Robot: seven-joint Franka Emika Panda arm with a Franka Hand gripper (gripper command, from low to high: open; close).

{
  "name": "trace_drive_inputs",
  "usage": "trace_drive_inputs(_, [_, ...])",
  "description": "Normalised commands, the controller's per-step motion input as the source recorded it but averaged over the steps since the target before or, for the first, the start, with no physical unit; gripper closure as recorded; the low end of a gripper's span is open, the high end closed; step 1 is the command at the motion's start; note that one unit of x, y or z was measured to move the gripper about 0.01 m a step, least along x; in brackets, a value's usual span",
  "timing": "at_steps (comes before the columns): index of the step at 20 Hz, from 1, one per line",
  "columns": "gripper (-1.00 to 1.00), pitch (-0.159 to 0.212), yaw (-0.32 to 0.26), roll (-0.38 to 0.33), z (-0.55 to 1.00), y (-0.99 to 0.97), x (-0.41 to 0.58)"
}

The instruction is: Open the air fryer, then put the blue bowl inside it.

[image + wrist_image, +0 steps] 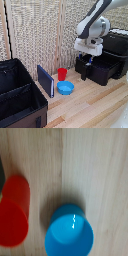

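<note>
The blue bowl (65,88) looks light, stiff and smooth, so its thin rim seems the best hold. It sits on the surface (95,107) near the red cup (62,74). The pincer (89,63) is spread.

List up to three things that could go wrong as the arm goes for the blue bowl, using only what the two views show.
1. The red cup stands close to the blue bowl; a slightly off descent might knock it.
2. The dark-blue upright panel beside the bowl could be bumped.
3. The bowl sits near the wrist view's edge, so alignment may be imperfect.
</note>
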Motion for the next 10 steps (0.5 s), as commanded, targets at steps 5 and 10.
trace_drive_inputs(5, [-1.0,0.006,0.001,0.162,0.29,0.55,-0.343])
trace_drive_inputs(10, [-1.0,0.018,0.065,0.14,0.05,0.5,-0.382])
